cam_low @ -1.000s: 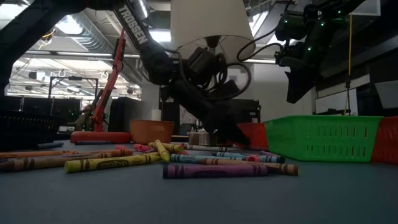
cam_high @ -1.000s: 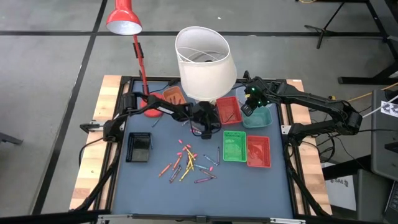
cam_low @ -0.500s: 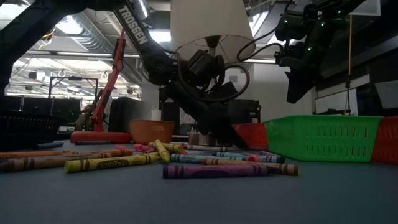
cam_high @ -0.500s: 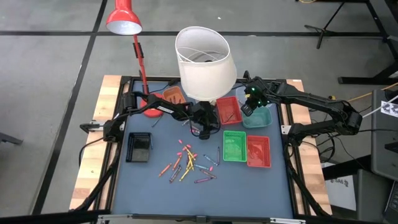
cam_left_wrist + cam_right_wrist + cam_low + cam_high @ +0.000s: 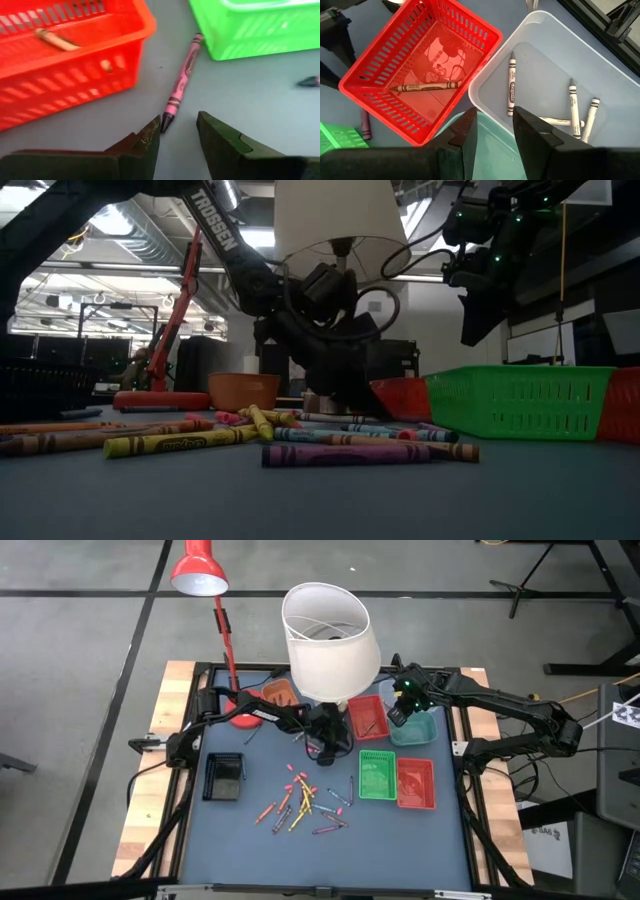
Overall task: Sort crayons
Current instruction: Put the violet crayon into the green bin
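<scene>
Several crayons [image 5: 305, 798] lie loose on the blue table top, seen close in the low view [image 5: 300, 442]. A pink crayon [image 5: 181, 82] lies flat on the table between a red basket [image 5: 75, 75] and a green basket [image 5: 250, 30]. My left gripper [image 5: 178, 132] stands open just short of its dark tip, slanting down near the table's middle [image 5: 333, 752]. My right gripper [image 5: 495, 130] is open and holds nothing, hanging high over the teal tray [image 5: 415, 730] at the far right.
A white lamp shade [image 5: 330, 640] hides the far middle of the table; a red desk lamp [image 5: 200, 570] stands far left. The red basket [image 5: 425, 75] holds one crayon, and a clear bin [image 5: 555, 95] several white ones. A black tray [image 5: 222, 777] is at the left and an orange-red basket [image 5: 415, 783] at the right.
My left gripper has turned a little at the wrist while moving a little across and slightly down; in the low view its fingers have swung away from the red basket. Its fingers stay open. The crayons lie as before.
</scene>
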`<state>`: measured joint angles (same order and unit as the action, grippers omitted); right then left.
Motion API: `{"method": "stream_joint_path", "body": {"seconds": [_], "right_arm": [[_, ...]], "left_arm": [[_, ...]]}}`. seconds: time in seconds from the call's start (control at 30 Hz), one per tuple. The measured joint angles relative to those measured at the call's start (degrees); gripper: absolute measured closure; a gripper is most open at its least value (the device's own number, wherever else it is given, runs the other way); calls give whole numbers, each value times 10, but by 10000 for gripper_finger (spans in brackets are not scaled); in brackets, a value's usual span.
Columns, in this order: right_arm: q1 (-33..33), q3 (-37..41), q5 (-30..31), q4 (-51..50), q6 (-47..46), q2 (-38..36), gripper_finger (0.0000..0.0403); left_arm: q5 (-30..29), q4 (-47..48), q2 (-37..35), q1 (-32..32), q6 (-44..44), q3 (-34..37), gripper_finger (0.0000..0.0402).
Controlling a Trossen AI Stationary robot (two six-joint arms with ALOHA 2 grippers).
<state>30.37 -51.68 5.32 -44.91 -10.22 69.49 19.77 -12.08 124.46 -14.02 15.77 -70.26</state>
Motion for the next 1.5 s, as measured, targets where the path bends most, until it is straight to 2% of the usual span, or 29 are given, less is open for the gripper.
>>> {"method": "stream_joint_path", "body": {"seconds": [0.4,0.77,1.23,1.5], "right_arm": [[0,0,0,0,0,0,279],[0,0,0,0,0,0,279],[0,0,0,0,0,0,279],[0,0,0,0,0,0,279]], "left_arm": [[7,-11,-1,4,0,1,278],[-46,-17,0,19,-2,1,280],[-51,-14,0,19,-6,1,380],[-53,-7,0,19,-7,0,398]]}}
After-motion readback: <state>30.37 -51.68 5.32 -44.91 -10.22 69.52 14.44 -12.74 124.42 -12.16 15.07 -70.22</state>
